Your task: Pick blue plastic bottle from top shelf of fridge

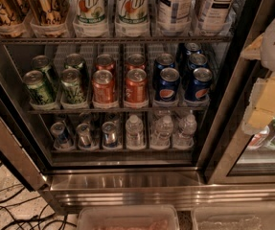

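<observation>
Up and to the left of the end effector [269, 97], on the top shelf [108, 40] of the fridge [127, 181], the blue plastic bottle [217, 6] can be seen. It's upright in its tray, with a lookalike tea bottle [175, 8] just beyond it and the 7up bottles [112, 6] farther off. Nothing's been grabbed yet, tbh. The end effector is seen at the right edge, in front of the door frame [233, 104] and well apart from the bottle. The end effector is wide open. The door looks to be opened already, so the reach, the grasp and the pull-out are all left to be done.
</observation>
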`<state>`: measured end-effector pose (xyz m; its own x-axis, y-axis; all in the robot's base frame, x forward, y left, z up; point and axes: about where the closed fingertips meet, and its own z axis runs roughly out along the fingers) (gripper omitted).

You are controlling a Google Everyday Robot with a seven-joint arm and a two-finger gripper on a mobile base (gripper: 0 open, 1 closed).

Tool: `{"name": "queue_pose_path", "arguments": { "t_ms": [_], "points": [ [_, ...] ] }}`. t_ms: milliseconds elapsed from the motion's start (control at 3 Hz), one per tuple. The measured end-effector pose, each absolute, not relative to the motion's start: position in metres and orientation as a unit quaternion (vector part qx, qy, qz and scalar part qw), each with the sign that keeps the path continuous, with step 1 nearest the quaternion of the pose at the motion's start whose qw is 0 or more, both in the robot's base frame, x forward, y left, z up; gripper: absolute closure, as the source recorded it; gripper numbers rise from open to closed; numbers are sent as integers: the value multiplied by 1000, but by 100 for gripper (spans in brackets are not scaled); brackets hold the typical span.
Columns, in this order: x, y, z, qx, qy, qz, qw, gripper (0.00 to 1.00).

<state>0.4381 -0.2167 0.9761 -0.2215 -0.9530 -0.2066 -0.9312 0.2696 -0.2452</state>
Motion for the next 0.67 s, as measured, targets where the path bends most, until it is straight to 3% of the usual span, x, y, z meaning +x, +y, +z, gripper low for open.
{"name": "queue_pose_path", "arguments": {
  "t_ms": [667],
  "points": [
    [438,-200,981,-593,783,-8,189,0]
  ]
}}
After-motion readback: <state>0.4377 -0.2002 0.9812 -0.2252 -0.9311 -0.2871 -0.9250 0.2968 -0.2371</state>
